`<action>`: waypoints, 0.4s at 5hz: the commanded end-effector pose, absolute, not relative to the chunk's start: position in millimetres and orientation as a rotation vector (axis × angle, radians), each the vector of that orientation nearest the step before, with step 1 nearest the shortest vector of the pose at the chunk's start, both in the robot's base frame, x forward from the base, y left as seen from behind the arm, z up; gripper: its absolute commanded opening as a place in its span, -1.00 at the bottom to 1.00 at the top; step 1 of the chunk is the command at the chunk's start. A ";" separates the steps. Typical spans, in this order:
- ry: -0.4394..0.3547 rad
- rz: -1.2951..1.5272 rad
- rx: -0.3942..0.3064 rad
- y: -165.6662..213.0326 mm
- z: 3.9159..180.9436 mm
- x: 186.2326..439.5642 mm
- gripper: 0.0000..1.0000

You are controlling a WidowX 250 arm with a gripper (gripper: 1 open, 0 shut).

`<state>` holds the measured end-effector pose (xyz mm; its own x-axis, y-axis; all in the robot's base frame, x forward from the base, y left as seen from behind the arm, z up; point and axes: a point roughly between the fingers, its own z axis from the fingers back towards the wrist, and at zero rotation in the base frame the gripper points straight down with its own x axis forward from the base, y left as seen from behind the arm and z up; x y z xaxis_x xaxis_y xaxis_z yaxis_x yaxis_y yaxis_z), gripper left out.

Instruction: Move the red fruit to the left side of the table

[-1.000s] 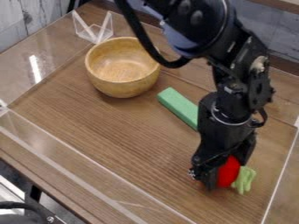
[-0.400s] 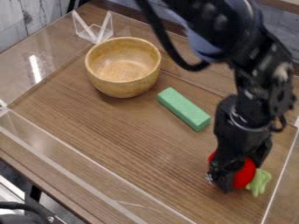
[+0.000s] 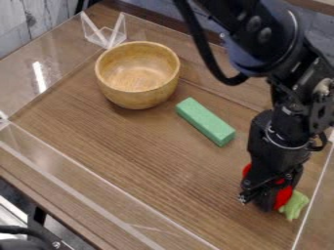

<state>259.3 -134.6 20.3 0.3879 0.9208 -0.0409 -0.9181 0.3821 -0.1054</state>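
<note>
A black robot arm is reaching down from the top right of the view to the near right corner of a brown wood-grain bench point(image 3: 117, 156), which is edged by low clear acrylic walls point(image 3: 46, 156). The gripper point(image 3: 268, 194) is pointing straight down and sitting closed around the red fruit point(image 3: 282, 194), a small round bright red soft toy. Only part of the red shows, peeking out on the right of the black fingers; its light green leafy stem point(image 3: 298, 204) is sticking out further right, close to the acrylic wall at the bench edge. Whether the fruit is resting on the bench or lifted just clear of it cannot be told from this angle.

Taking the fruit as the landmark, 1 green rectangular block point(image 3: 206, 120) is lying flat on the bench up and to the left of it, set on a diagonal and near but not touching. Further up and left of the fruit, well apart from it, 1 round wooden bowl point(image 3: 137, 73) is standing upright, its inside showing bare wood. Beyond the bowl, farthest from the fruit at the back left corner, the clear walls are meeting in angled panels. The fruit is sitting on the right side of the bench, with the whole width of the wood surface lying to its left.
</note>
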 end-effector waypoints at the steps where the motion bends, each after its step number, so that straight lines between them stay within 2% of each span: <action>1: -0.049 1.129 -0.185 -130.5 48.4 270.1 -1.00; 2: -0.056 1.095 -0.229 -130.5 76.7 278.9 -1.00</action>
